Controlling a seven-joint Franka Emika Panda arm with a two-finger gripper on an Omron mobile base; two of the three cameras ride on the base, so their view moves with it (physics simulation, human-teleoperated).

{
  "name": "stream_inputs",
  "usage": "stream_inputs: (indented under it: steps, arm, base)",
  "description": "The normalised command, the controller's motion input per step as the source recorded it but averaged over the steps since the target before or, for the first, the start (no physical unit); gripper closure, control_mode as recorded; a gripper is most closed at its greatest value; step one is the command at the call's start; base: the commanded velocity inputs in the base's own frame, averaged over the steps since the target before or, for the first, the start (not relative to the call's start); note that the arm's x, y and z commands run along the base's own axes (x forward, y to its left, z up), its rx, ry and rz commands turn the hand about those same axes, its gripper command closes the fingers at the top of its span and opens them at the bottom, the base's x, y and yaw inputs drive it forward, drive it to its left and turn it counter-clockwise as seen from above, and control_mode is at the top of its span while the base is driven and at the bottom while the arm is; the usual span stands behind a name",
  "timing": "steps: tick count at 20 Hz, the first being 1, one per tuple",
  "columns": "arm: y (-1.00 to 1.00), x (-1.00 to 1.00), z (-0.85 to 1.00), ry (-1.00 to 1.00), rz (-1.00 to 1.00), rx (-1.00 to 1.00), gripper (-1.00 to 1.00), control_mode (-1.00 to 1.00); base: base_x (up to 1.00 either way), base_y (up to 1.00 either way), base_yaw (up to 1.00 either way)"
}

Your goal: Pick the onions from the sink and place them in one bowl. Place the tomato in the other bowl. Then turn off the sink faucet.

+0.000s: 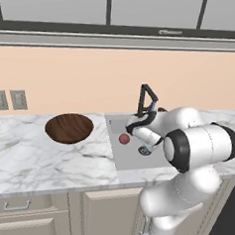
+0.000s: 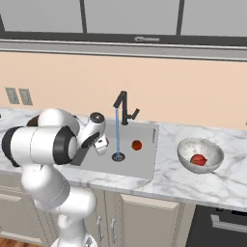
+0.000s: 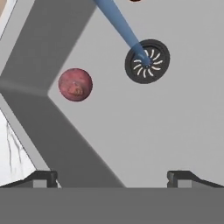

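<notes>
A mauve-pink onion [image 3: 75, 84] lies on the floor of the sink [image 3: 175, 122] near a corner; it is also seen from the left base [image 1: 124, 139]. My gripper [image 3: 113, 178] hangs open and empty above the basin, short of that onion. The deep red onion [image 2: 198, 159] rests in the pale grey-white bowl [image 2: 200, 150] right of the sink [image 2: 140, 164]. The orange-red tomato [image 2: 136, 144] sits on the basin floor by the right wall. The black faucet [image 2: 124, 108] pours a blue stream [image 2: 117, 135] onto the drain [image 3: 147, 61]. The wooden bowl [image 1: 69, 127] stands left of the sink.
My own arm [image 1: 197, 145] reaches over the front and right of the basin [image 1: 131, 160]. The marble counter [image 1: 47, 159] runs along both sides. Wall outlets [image 1: 9, 100] sit at the back left, and cabinet doors [image 2: 144, 217] lie below the counter.
</notes>
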Motion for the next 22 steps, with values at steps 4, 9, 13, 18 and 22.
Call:
stream_inputs:
  steps: [4,9,13,18,22]
  arm:
    - [0.00,0.45,-0.38,0.00,0.00,0.00,-1.00,-1.00]
    - [0.06,0.48,-0.30,0.00,-0.06,0.00,-1.00,-1.00]
    - [0.03,0.48,-0.19,-0.02,-0.07,0.00,-1.00,-1.00]
    - [0.03,0.44,-0.22,0.00,-0.05,0.00,-1.00,-1.00]
    - [0.05,0.44,-0.22,0.00,-0.02,0.00,-1.00,-1.00]
  base:
    - [0.00,0.00,0.00]
    - [0.00,0.00,0.00]
    - [0.00,0.00,0.00]
    - [0.00,0.00,0.00]
    - [0.00,0.00,0.00]
